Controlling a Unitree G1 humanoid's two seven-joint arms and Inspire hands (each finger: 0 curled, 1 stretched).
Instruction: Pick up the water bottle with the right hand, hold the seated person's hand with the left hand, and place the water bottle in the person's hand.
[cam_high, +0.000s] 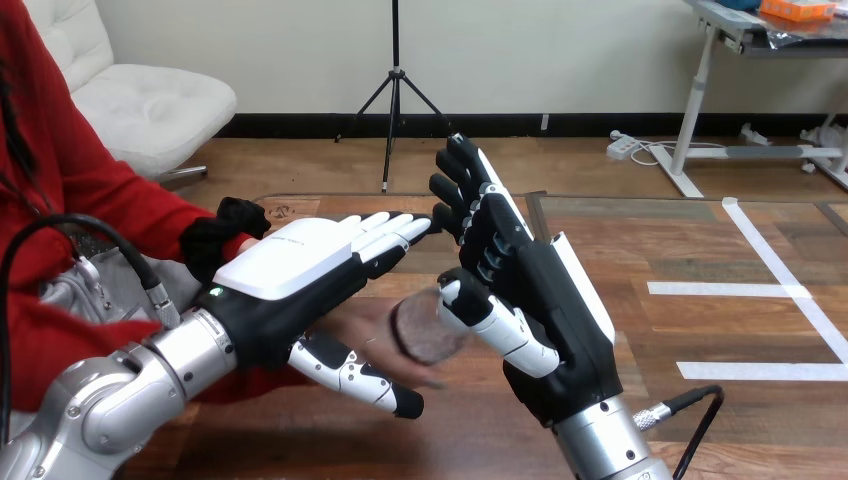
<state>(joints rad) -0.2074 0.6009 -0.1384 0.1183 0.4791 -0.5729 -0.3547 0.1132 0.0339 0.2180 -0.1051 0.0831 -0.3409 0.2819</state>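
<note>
Centrally, the bottle (425, 326) lies end-on on the person's hand (385, 350), contents unclear. The left hand (300, 262), fingers straight, covers that hand. The right hand (540, 300) stands open, thumb touching the bottle.

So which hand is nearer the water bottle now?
Right. The right hand has its thumb against the water bottle; the left hand lies flat beside it, over the person's hand.

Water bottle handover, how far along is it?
Done: the water bottle is up at the person's hand. In hand: the left hand lies over that hand; the right hand, fingers straight, touches the bottle with its thumb. Still to do, likely: withdraw.
</note>
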